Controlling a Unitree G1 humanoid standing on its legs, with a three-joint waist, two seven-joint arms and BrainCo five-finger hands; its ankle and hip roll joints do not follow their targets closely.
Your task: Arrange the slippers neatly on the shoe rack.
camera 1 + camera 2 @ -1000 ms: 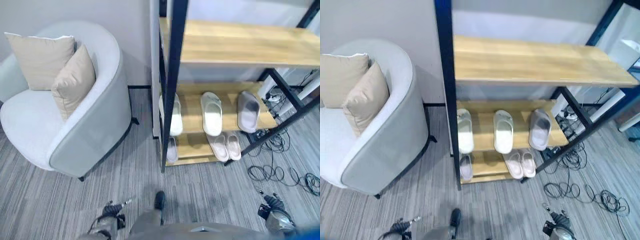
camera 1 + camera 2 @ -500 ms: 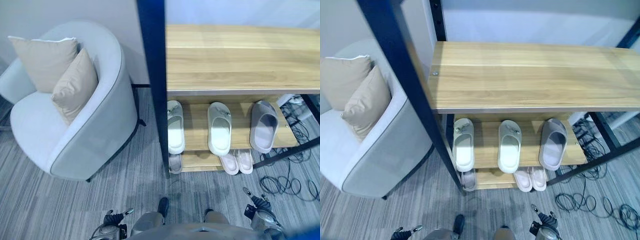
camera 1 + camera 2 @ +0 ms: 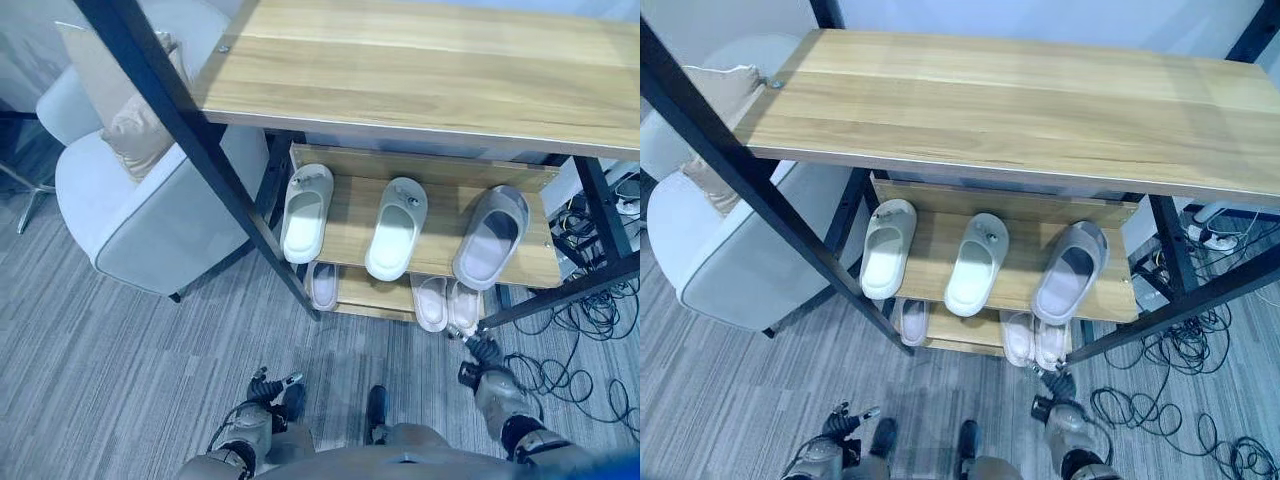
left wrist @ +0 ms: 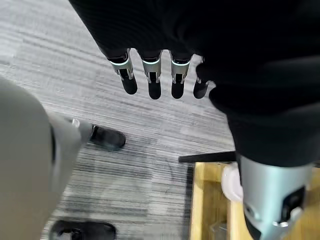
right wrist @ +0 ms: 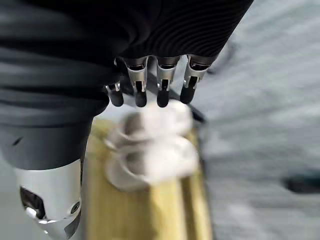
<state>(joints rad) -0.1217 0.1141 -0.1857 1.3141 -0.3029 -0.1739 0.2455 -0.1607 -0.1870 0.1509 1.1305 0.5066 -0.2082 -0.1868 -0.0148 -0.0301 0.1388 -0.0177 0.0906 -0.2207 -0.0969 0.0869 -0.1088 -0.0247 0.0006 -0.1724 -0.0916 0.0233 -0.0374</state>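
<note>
Grey carpeted floor (image 3: 100,330) beneath everything. Shoe rack (image 3: 420,75) of black metal posts and pale wooden shelves, seen from above; broad top shelf bare, middle and bottom shelves carrying the footwear. Pale grey armchair (image 3: 150,220) just beside the rack on the robot's left, with a beige cushion (image 3: 135,135) against its back, partly hidden behind a rack post. Tangle of black cords (image 3: 580,370) on the floor at the rack's right end.

On the middle shelf, three slippers side by side, apart from one another: white slipper (image 3: 306,210) at left, cream slipper (image 3: 396,226) in the middle, grey slipper (image 3: 488,235) at right, the grey one tilted off the line of the others and reaching the shelf's front edge. On the bottom shelf, a pale slipper (image 3: 322,283) under the white one, and a pale pink pair (image 3: 447,302) touching each other under the grey one.

Left hand (image 3: 268,384) well above the floor, fingers (image 4: 150,82) straight and spread, holding nothing. Right hand (image 3: 480,352) just in front of the pink pair, fingers (image 5: 162,90) straight, empty
</note>
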